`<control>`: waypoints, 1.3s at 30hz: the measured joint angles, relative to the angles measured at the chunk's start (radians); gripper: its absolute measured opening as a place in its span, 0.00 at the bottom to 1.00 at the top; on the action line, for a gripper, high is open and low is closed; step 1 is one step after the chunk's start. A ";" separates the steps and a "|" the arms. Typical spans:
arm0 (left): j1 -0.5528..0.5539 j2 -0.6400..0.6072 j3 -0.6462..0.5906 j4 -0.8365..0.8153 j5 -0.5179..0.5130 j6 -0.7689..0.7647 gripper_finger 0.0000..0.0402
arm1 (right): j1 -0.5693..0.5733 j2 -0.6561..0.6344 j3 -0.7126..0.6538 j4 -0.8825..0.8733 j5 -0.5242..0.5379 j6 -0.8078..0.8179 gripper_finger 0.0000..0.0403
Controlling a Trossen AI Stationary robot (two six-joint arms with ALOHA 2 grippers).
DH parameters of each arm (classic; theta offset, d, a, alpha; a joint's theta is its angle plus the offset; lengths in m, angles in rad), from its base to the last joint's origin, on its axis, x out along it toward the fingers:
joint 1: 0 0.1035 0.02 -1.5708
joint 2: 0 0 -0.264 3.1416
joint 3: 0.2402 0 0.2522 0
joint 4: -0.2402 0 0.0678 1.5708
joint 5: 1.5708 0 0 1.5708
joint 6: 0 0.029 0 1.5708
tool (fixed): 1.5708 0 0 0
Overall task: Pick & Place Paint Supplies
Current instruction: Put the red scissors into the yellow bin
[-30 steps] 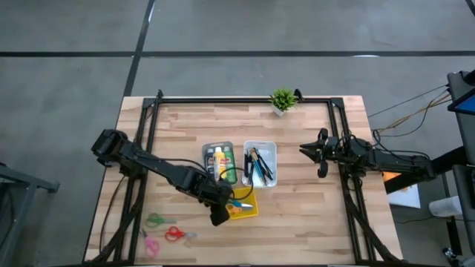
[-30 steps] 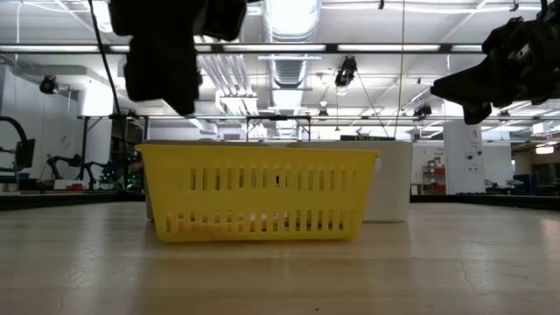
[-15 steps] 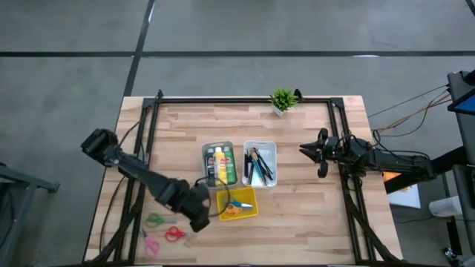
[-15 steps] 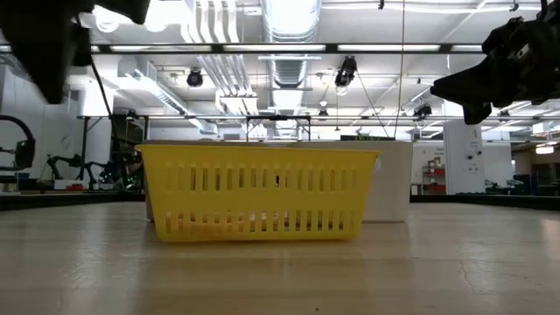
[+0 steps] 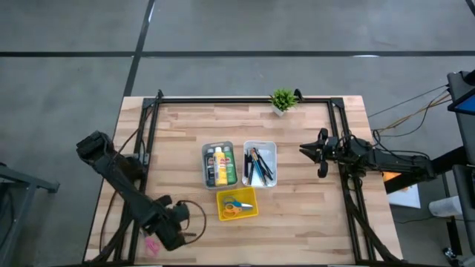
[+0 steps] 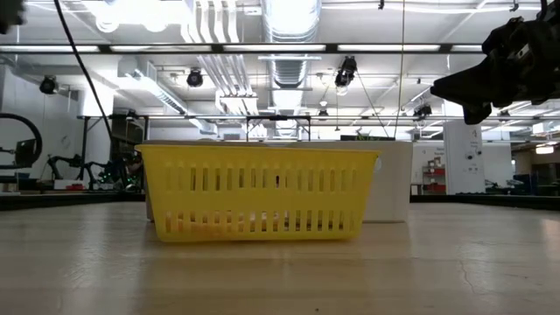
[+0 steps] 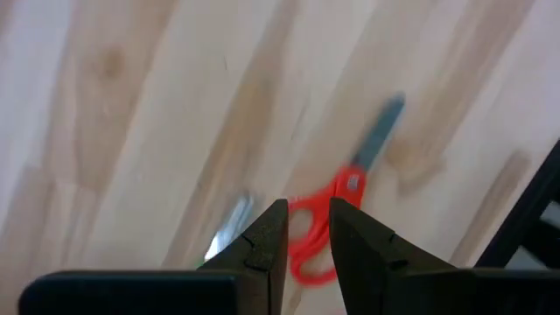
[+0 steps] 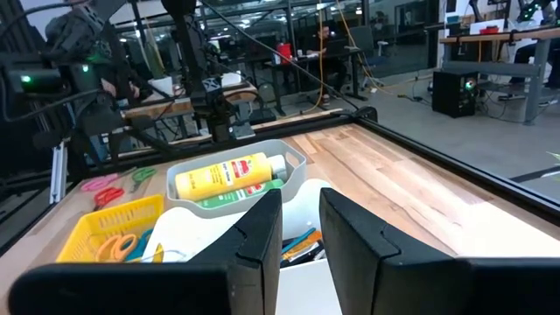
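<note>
My left end effector [image 7: 306, 236], empty with fingers narrowly parted, hovers over the red scissors [image 7: 337, 214] near the table's [image 5: 312, 215] front-left corner, while the paint bottles [image 5: 220, 165] sit mid-table, so closing wouldn't grab a bottle.

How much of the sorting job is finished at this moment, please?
Done: paint bottles lie in the grey tray, brushes and pencils in the white tray. In hand: nothing; the left gripper hovers over red scissors, jaws slightly apart. The right gripper waits at right. Left: probably the loose scissors.
</note>
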 joint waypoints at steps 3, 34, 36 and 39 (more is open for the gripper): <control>-0.037 -0.001 -0.027 0.009 0.015 -0.034 0.22 | 0.000 0.000 0.000 0.000 0.000 0.000 0.19; -0.044 -0.001 -0.226 0.222 0.115 -0.497 0.22 | 0.000 0.000 0.000 0.000 0.000 0.000 0.19; -0.044 -0.003 -0.253 0.278 0.122 -0.507 0.22 | 0.000 0.000 0.000 0.000 0.000 0.000 0.19; -0.044 -0.005 -0.275 0.312 0.128 -0.509 0.22 | 0.000 0.000 0.000 0.000 0.000 0.000 0.19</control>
